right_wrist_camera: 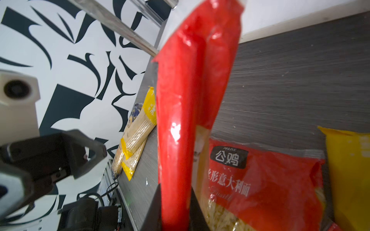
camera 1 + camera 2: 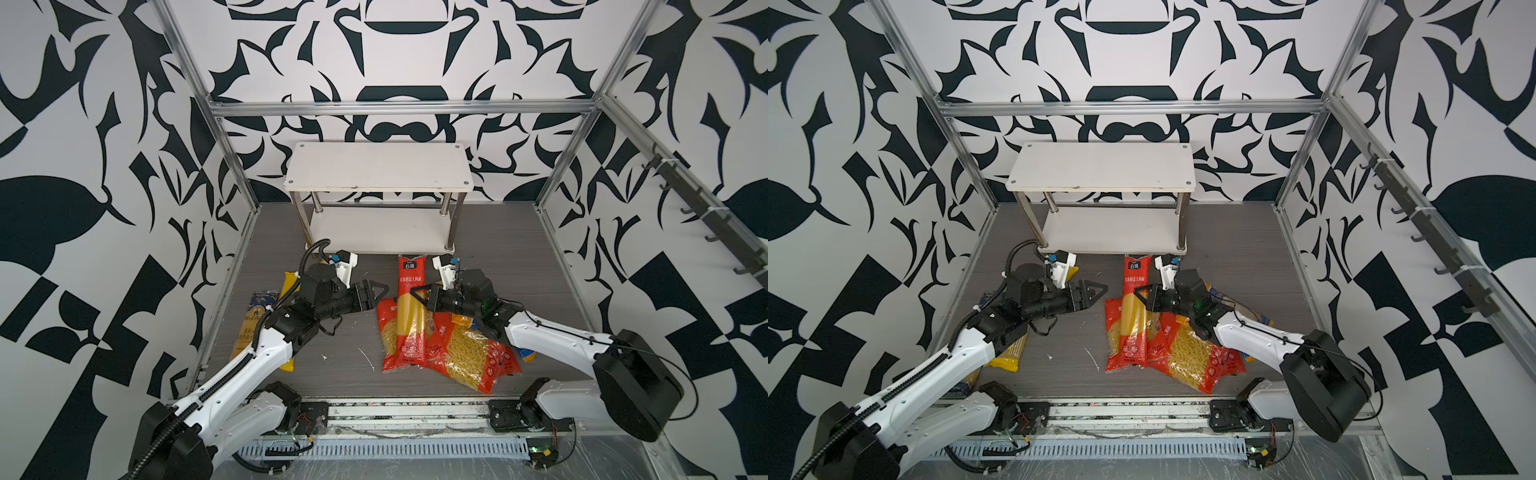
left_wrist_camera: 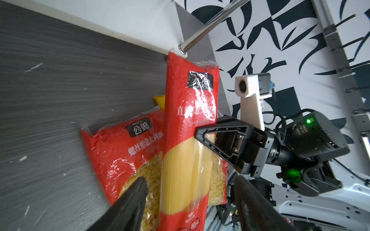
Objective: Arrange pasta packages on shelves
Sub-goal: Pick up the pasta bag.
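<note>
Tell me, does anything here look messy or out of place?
Yes. The shelves hold no bags; over the table, the red spaghetti pack, pinched by the right gripper, is held above overlapping fusilli bags.

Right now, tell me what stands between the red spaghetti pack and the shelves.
Nothing visible does. The right gripper is shut on the spaghetti pack, whose far end is held up near the lower board's front edge. That board and the upper board are bare. Only the front chrome leg stands close beside that end and might catch it.
</note>
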Tool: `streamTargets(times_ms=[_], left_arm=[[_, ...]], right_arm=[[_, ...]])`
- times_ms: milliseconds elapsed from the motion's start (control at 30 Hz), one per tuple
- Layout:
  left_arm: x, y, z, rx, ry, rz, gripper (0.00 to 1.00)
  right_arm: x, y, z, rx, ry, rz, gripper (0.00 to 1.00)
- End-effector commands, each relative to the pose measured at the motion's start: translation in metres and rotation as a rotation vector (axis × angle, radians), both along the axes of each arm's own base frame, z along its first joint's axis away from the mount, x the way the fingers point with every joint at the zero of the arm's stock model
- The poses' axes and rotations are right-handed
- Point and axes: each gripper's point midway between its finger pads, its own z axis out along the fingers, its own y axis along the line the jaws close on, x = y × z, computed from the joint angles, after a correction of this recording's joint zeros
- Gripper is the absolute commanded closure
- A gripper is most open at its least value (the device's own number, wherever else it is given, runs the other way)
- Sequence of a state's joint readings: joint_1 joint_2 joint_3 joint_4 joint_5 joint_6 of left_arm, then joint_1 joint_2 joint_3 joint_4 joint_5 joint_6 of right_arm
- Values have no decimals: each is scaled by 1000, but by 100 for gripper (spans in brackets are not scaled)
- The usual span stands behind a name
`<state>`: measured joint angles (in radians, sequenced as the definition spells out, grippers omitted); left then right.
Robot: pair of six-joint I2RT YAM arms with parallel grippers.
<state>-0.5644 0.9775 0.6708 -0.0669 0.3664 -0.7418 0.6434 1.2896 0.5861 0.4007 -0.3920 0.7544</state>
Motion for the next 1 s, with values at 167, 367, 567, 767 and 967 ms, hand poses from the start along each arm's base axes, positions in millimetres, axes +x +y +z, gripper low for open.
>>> streamTargets(times_ms=[167, 367, 567, 767, 967], left_arm=[[-3, 2, 16, 9, -137, -44, 20], [-11, -6, 26, -43, -166, -109, 16], [-20, -14, 22, -133, -135, -156, 16], [-18, -25, 33, -192, -148, -204, 16], [-16, -33, 47, -224, -180, -237, 17]], right_arm=[[-10, 14, 109, 117, -319, 139, 100], [-13, 20, 133, 141, -377, 183, 100], [-19, 20, 169, 188, -451, 204, 100], [-23, 25, 222, 271, -533, 234, 100], [-24, 33, 265, 344, -597, 280, 100]])
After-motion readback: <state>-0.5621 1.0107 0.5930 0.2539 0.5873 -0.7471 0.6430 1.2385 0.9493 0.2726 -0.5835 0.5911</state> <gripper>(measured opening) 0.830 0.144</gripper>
